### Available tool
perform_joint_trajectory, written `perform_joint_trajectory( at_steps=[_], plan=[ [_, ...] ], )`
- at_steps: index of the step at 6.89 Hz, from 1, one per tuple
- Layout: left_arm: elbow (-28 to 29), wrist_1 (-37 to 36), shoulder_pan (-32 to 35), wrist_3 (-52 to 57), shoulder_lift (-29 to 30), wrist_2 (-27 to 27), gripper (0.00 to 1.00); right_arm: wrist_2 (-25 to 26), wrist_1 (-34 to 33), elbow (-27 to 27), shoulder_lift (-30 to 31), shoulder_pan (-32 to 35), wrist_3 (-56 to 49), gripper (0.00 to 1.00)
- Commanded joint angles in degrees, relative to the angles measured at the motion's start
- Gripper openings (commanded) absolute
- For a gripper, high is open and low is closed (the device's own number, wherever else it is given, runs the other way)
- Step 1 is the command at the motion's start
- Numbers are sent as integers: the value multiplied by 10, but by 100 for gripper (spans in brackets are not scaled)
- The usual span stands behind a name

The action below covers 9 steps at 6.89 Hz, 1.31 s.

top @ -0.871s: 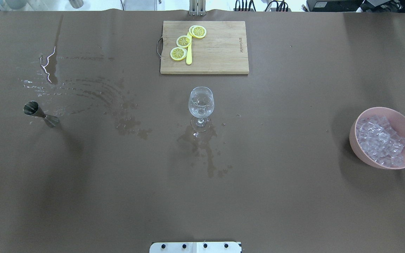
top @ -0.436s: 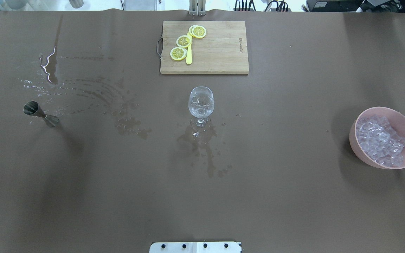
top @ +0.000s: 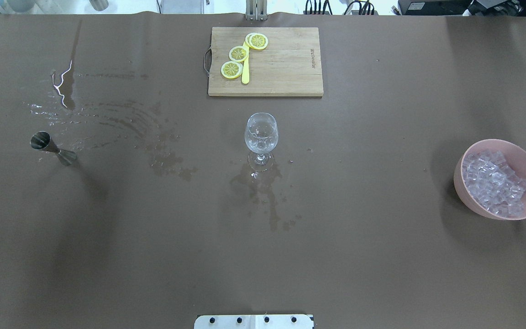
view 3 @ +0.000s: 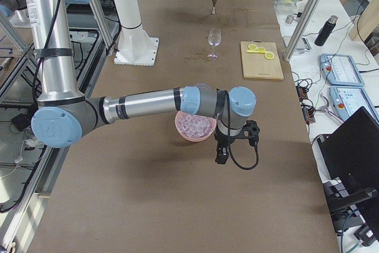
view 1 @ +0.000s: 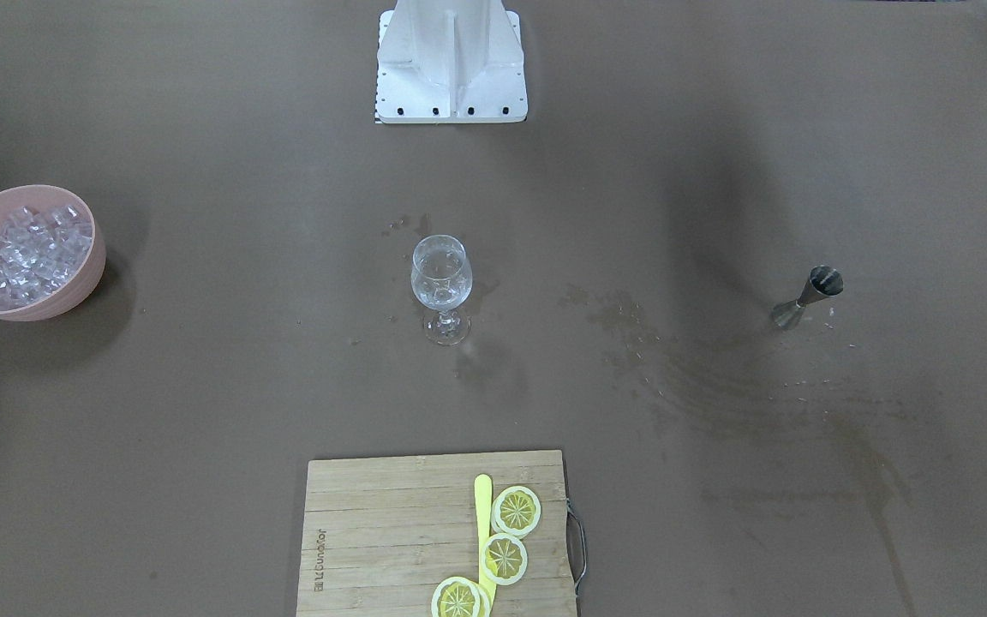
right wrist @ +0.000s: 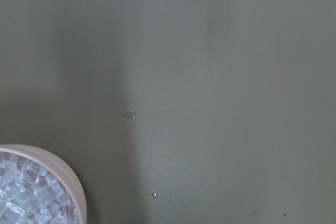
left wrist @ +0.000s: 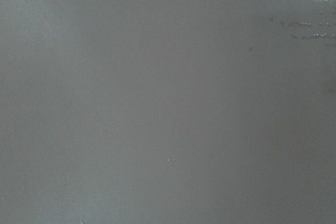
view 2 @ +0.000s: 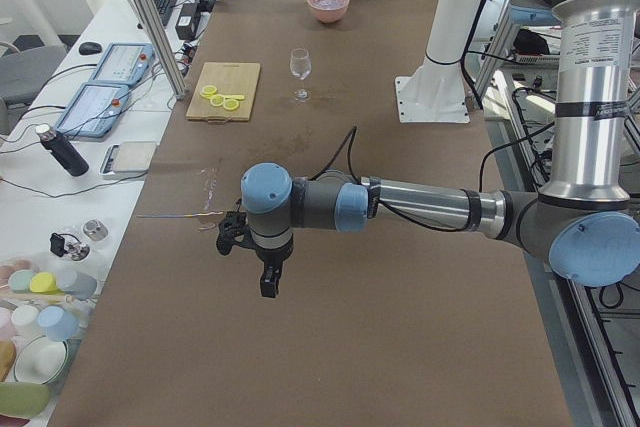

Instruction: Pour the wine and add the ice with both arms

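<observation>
A clear wine glass stands upright mid-table, also in the front view. A pink bowl holds heaped ice at the right, at the left in the front view. The right wrist view catches the bowl's rim at lower left. A steel jigger stands at the left. My left gripper hangs over bare table, far from the glass. My right gripper hangs just beyond the bowl. Both show only in the side views; I cannot tell whether they are open or shut.
A wooden cutting board with three lemon slices and a yellow stick lies behind the glass. Wet spill marks run from the jigger to the glass. The white pedestal stands at the robot's side.
The ice cubes in the pink bowl have not shifted. Nothing else on the table has moved.
</observation>
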<state>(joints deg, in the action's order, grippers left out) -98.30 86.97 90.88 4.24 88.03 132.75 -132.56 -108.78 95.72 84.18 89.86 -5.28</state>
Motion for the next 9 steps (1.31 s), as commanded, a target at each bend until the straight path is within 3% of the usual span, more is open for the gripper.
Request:
perform_joint_trajectory(
  at_steps=[1, 7, 9],
  plan=[
    [-6, 4, 0, 0, -1, 0, 99, -1, 0, -2, -2, 0, -1, 100],
    [-37, 2, -1, -33, 1, 2, 99, -20, -1, -7, -3, 0, 0, 100],
    [-34, 5, -1, -33, -7, -35, 99, -18, -2, -5, -2, -1, 1, 100]
  ],
)
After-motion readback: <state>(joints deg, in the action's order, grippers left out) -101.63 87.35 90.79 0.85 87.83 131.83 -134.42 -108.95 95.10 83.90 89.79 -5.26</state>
